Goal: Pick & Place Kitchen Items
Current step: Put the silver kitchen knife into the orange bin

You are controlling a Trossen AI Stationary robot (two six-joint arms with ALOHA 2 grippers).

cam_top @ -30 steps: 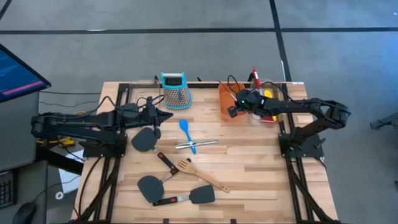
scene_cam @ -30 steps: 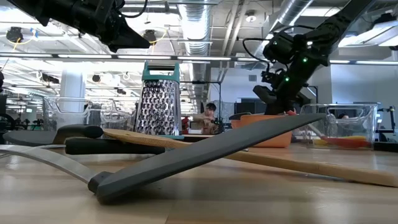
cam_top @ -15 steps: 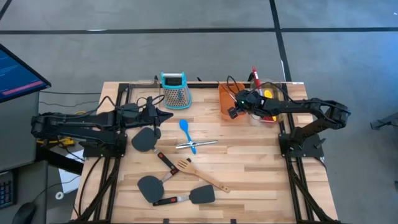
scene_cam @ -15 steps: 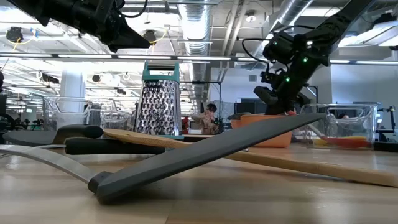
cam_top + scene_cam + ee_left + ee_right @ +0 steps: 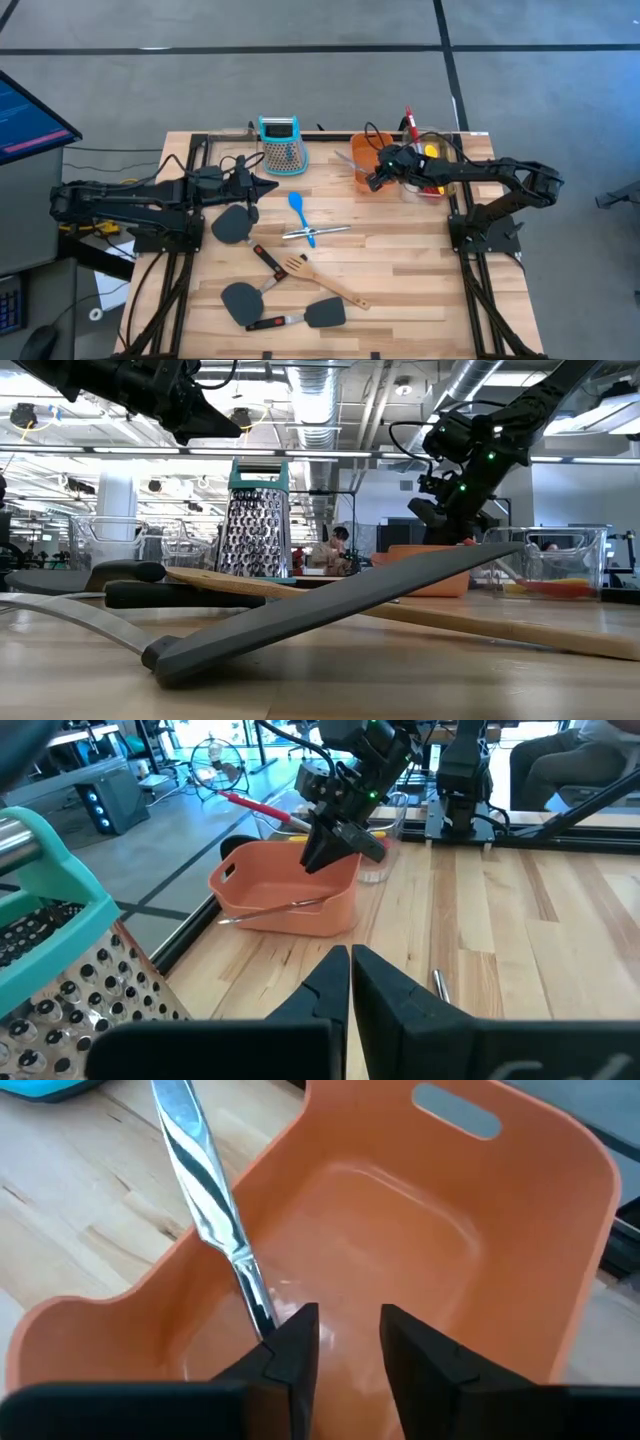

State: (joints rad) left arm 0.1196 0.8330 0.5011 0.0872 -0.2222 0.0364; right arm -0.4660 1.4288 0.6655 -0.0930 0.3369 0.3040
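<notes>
My right gripper point(image 5: 348, 1335) stands open inside the orange tub point(image 5: 520, 1210) at the table's far right. A silver metal utensil point(image 5: 205, 1180) lies slanted in the tub. Its lower end is by one finger, and its upper part leans on the tub's rim and sticks out over it point(image 5: 345, 160). My left gripper point(image 5: 350, 960) is shut on nothing and hangs above the table's left part, near the grater point(image 5: 282, 143). A blue spoon point(image 5: 298, 208), silver tongs point(image 5: 315, 232), a wooden turner point(image 5: 322, 280) and black spatulas point(image 5: 243, 298) lie on the table. My right gripper is open with nothing between its fingers. The silver utensil's lower end point(image 5: 258, 1312) runs down to the tip of one finger point(image 5: 290, 1345). I cannot tell whether they touch.
A clear tub point(image 5: 432, 165) with red and yellow utensils stands beside the orange tub, under my right arm. Another black spatula point(image 5: 232, 222) lies under my left gripper. The table's near right part is bare wood.
My right gripper has opened over the orange tub and let go of the silver utensil. The utensil has tipped toward the table's left, so its upper end now pokes out over the tub's rim.
</notes>
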